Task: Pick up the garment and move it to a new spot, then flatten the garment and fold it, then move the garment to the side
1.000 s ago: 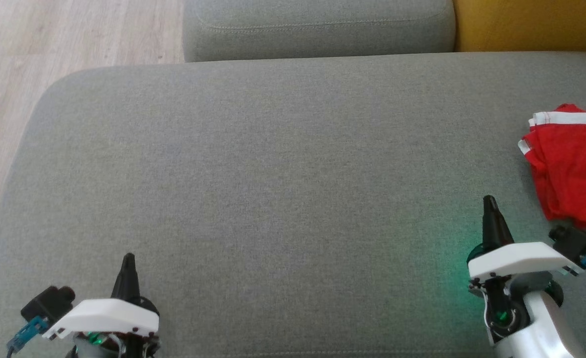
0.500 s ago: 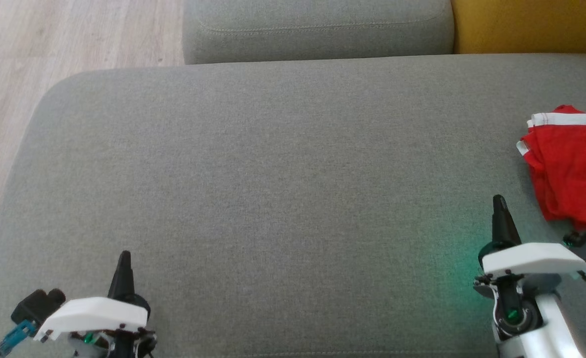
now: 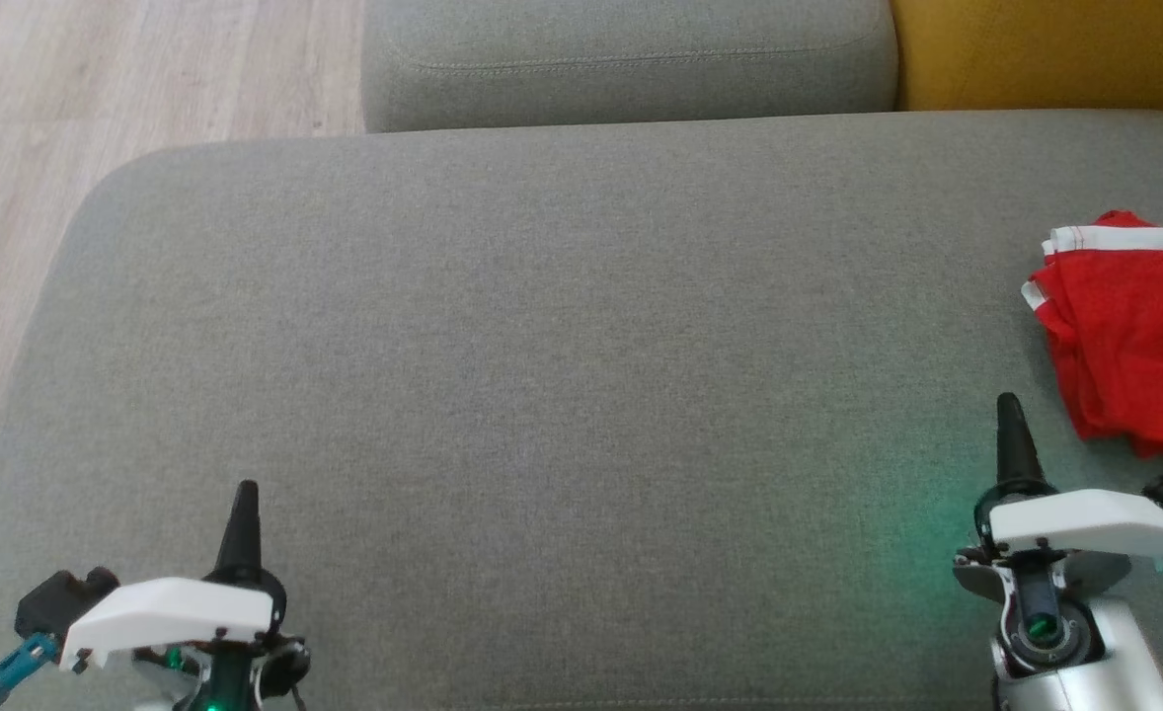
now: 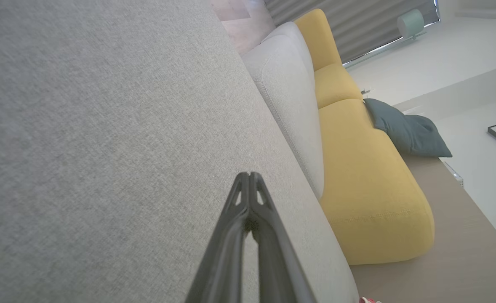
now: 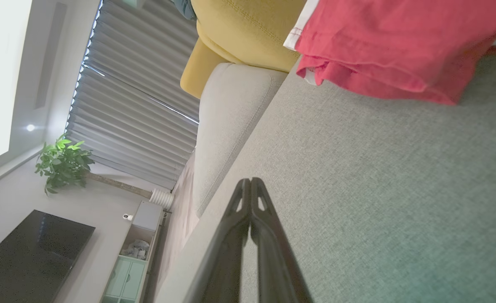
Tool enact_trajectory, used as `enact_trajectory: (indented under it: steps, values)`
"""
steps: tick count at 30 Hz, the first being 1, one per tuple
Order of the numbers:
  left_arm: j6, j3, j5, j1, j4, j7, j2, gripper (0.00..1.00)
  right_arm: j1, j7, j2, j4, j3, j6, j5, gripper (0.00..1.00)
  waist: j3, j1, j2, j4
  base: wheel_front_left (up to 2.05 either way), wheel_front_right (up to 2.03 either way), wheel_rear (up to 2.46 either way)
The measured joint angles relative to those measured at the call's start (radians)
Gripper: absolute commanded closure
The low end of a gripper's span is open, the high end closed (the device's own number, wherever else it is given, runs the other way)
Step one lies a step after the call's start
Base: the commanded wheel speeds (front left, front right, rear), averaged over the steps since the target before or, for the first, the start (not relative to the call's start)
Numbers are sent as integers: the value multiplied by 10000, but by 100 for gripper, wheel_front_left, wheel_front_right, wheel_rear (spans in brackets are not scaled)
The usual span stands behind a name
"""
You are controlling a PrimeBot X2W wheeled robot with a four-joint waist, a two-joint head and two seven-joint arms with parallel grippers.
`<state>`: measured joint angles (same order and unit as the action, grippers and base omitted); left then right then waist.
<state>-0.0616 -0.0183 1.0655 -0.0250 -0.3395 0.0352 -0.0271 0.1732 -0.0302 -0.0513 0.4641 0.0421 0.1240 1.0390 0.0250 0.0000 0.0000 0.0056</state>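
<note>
Both tools are empty, each with its fingers pressed together. The left tool (image 3: 245, 489) sits low at the near left of the grey seat cushion (image 3: 542, 326). The right tool (image 3: 1009, 403) sits at the near right, just beside the red garment (image 3: 1134, 336). The garment lies in loose stacked layers at the cushion's far right, with its white trim (image 3: 1129, 238) toward the back and part of it cut off by the head view's edge. Your likely risks are these. A rightward sweep of the right tool could catch the garment's near corner and drag the layers apart. Closed fingers only push cloth, so part them before any regrasp. A pinch on the top layer alone would likely unfold the stack. You cannot see the cushion's right edge, so a nudge may slide the garment off.
</note>
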Motion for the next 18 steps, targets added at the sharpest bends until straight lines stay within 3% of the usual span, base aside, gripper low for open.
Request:
enact_trajectory:
  steps: [18]
  values:
    - [-190, -261, 1942, -38, 176, -525, -8, 100, -341, 491, 25, -660, 324, 0, 2010, 100, -80, 0, 0, -21, 0, 0, 0]
